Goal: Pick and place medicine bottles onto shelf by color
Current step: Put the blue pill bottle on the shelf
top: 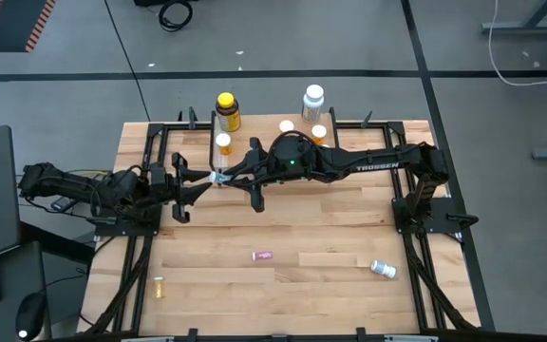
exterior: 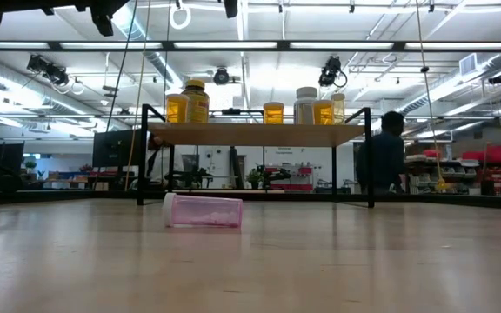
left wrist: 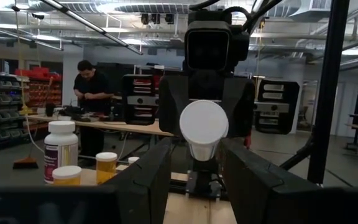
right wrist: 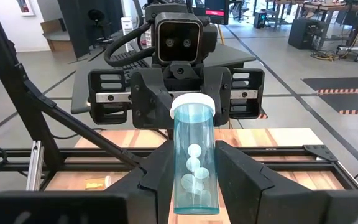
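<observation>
1. While I watch the right wrist view, the small clear teal plastic vial with a white cap (right wrist: pixel 194 143) sits lengthwise in the right gripper (right wrist: pixel 194 177). Its body is pinched between the two dark fingers (right wrist: pixel 157 171) and its capped end points straight ahead, out past the fingertips.
2. I read that hold as deliberate: gripping the body low leaves the cap end free for the other arm to take.
3. Directly ahead of the right gripper, nose to nose with it, is the left gripper (left wrist: pixel 196 149). The white cap fills the space in front of it. Whether it already has hold of the vial I cannot tell.
4. My judgement is a mid-air handover above the wooden tabletop (top: pixel 330 228), probably to turn the vial so it can be stood upright.
5. Beyond both grippers stands the low shelf with a light wooden plank top on thin black legs (exterior: pixel 250 135). The big yellow bottle (exterior: pixel 197 101) is grouped with amber ones at one end, the big white bottle (exterior: pixel 306 104) stands with others at the other end, and an orange vial (exterior: pixel 273 112) is between, so the colour sorting looks partly done.
6. In front of the grippers, well apart on the tabletop, a tiny pink vial (exterior: pixel 203 211), a tiny yellow vial (top: pixel 159 287) and a small white bottle (top: pixel 383 270) lie on their sides, not yet sorted.
</observation>
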Robot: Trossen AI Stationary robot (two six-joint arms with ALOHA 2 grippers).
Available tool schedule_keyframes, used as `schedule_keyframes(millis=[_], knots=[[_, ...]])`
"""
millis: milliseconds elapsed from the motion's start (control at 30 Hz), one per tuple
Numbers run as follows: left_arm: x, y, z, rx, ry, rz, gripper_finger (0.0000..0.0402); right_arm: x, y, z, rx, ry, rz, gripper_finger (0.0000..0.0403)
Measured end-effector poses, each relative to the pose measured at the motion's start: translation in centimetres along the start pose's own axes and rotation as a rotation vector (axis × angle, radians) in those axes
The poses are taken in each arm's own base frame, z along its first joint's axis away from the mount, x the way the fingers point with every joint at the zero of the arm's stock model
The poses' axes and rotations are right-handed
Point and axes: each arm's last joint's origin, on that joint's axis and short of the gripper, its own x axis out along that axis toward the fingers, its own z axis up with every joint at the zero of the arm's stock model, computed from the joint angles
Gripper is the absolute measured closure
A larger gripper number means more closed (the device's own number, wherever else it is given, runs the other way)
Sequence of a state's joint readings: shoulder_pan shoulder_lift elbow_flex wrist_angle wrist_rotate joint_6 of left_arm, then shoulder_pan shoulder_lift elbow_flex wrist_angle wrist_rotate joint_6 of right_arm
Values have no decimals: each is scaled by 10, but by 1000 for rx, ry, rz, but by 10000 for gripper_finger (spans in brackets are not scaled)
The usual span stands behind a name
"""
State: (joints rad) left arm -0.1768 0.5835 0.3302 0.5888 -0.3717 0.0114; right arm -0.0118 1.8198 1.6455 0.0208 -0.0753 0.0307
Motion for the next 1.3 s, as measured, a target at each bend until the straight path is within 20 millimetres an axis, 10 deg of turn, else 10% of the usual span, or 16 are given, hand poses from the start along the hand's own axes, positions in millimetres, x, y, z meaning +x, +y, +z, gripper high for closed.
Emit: schedule_keyframes(millis=[1300], knots=[[0, 0, 0, 1, 2, 5, 262, 10, 8, -10, 42, 16, 51, 282]])
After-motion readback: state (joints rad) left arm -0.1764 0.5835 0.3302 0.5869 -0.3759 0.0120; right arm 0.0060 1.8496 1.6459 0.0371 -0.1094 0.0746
